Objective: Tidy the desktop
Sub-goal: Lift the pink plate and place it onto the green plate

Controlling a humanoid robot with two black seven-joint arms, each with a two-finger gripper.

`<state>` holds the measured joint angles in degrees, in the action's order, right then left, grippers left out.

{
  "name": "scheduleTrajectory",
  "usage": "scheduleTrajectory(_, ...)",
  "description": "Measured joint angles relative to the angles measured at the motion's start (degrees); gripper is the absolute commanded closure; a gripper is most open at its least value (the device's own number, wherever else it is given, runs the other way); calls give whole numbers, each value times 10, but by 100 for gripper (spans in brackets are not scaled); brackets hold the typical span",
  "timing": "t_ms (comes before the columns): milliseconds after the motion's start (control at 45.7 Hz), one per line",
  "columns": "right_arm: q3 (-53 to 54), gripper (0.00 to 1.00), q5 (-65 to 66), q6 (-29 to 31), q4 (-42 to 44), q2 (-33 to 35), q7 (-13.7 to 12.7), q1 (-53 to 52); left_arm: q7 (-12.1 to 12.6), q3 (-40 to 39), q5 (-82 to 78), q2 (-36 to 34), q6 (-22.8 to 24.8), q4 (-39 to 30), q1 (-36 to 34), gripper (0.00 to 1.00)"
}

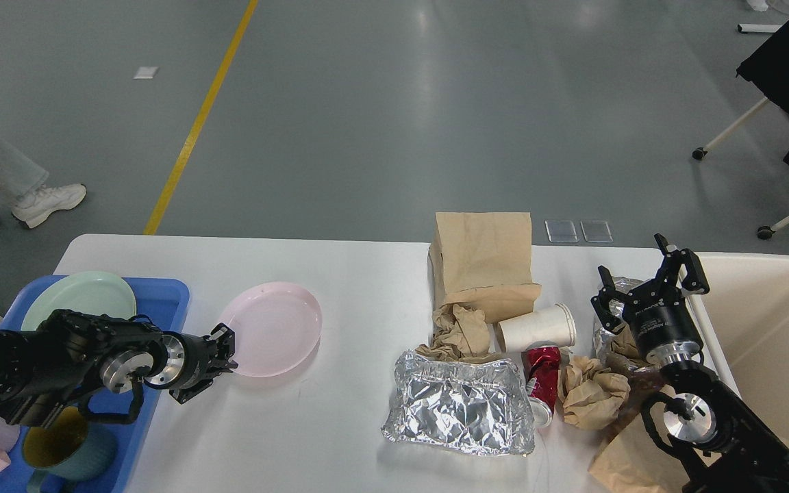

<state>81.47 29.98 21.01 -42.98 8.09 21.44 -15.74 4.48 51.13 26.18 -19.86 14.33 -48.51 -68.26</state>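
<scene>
The white desktop (340, 274) carries dishes at the left and rubbish at the right. My left gripper (225, 356) is shut on the near-left rim of a pink plate (274, 325), which is tilted a little off the surface and casts a shadow. My right gripper (648, 281) is open and empty, held above the desktop's right end beside a cream bin (764, 322). Right of centre lie a brown paper bag (483, 257), a tipped white paper cup (535, 327), a crushed red can (542, 380), a foil tray (459, 411) and crumpled brown paper (590, 394).
A blue tray (161, 294) at the left edge holds a green plate (83, 298) and a dark mug (69, 448). A crumpled foil piece (603, 335) lies under my right gripper. Another brown bag (624, 459) lies at the front right. A person's shoe (48, 202) is on the floor.
</scene>
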Motion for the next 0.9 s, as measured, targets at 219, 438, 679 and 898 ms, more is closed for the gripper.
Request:
scheduleTrajectory(219, 0, 0, 0, 0, 0, 0, 0, 0, 10, 65, 4, -84, 14, -145, -154, 100)
scheduleTrajectory(438, 0, 0, 0, 0, 0, 0, 0, 1, 11, 205, 30, -120, 13, -304, -386, 100)
scheduleTrajectory(679, 0, 0, 0, 0, -1, 0, 0, 1, 10, 332, 77, -88, 23, -427, -568, 100)
scheduleTrajectory(898, 0, 0, 0, 0, -1, 0, 0, 1, 6, 370, 83, -97, 64, -407, -573, 100)
